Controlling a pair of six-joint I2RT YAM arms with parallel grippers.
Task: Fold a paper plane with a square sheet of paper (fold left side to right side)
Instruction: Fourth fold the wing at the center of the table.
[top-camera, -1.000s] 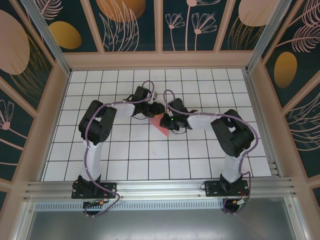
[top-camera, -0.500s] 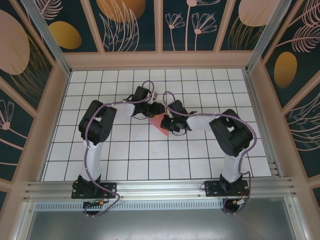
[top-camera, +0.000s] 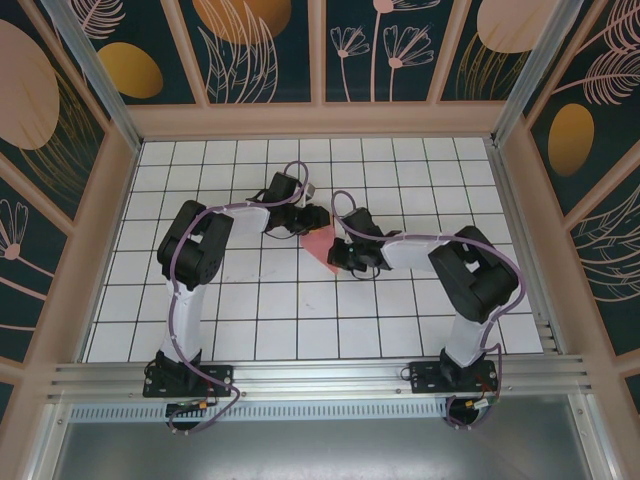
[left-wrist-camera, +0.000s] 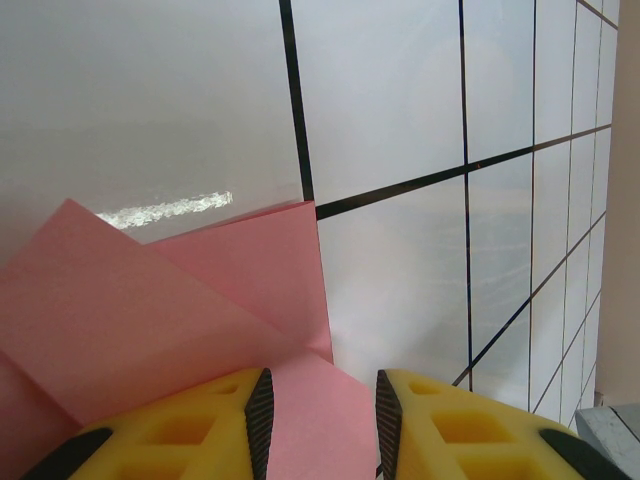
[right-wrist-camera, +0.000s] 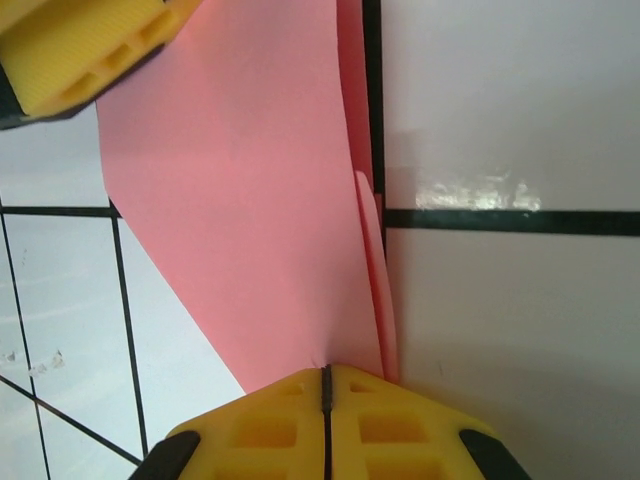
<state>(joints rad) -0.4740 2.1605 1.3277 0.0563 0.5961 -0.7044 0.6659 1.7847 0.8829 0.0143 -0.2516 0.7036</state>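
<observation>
The paper (top-camera: 318, 246) is pinned mid-worktop (top-camera: 300, 320). Its folded part is pressed down by the right tool (right-wrist-camera: 325, 380) (fingers together), probably to sharpen the crease; the left tool (left-wrist-camera: 320, 392), jaws apart, is set astride it.

matt pink paper (right-wrist-camera: 250, 200); glossy white table (left-wrist-camera: 150, 100).

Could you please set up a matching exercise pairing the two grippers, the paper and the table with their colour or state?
Things:
1. left gripper
2. right gripper
3. sheet of paper
4. table

Colour or state:
A. white with black grid lines
B. salmon-pink and creased
C. jaws apart, over the sheet
D. jaws closed, pressing on the sheet's narrow end

Pairs: 1-C, 2-D, 3-B, 4-A
</observation>
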